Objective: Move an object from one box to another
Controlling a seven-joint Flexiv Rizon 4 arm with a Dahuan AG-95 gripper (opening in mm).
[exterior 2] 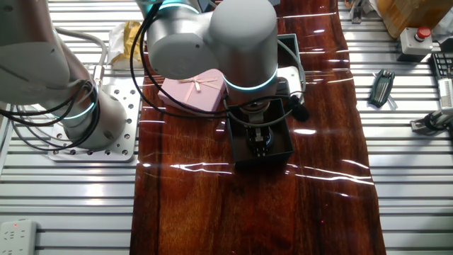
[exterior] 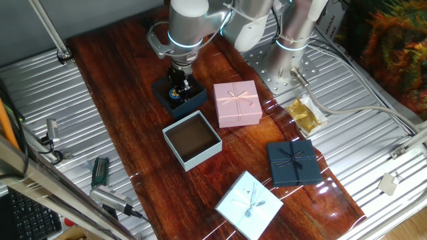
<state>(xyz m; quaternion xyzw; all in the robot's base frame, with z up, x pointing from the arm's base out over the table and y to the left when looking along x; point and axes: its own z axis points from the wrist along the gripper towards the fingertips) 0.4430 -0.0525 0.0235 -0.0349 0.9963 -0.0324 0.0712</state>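
The small dark navy box tray (exterior: 189, 100) stands at the far end of the wooden table, left of the pink box. My gripper (exterior: 177, 91) reaches straight down into it. The blue-rimmed disc with a yellow centre (exterior: 174, 95) shows at the fingertips on the tray floor. The fingers stand close on either side of it, and I cannot tell whether they grip it. In the other fixed view the gripper (exterior 2: 260, 145) is inside the navy tray (exterior 2: 282, 150) and the disc is hidden. The pale blue lidless box (exterior: 192, 139) with a brown inside sits just in front of the tray, empty.
A pink ribbon box (exterior: 237, 103) stands right of the tray. A flat navy gift box (exterior: 293, 162) and a pale blue gift box with a bow (exterior: 249, 203) lie nearer the front. A gold packet (exterior: 305, 113) lies by the arm's base plate. Tools lie on the metal bench at left.
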